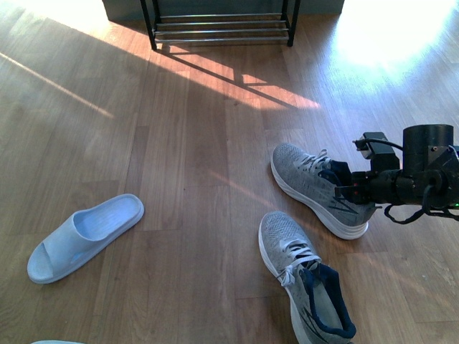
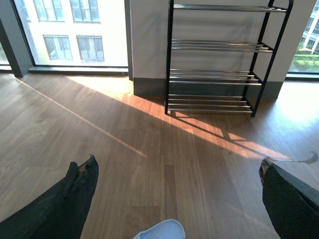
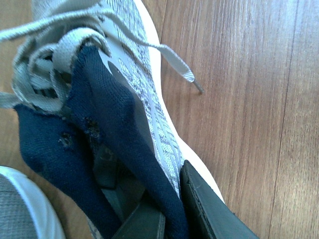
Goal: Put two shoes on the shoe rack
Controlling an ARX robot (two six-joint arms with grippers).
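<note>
The right end effector pinched the farther sneaker at its collar, likely to lift it onto the shoe rack.

Shoe rack behind; far shoe, near shoe right of slipper

far sneaker, near sneaker: grey, white soles, navy lining | slide: pale blue | rack: black, chrome

A: What stood before the shoe rack?
B: A wide stretch of open floor, sunlit, all the way back. The pale slipper lay well off to the left.
A: And closer in?
B: The nearer sneaker lay just beside the farther sneaker, crowding its near side.
</note>
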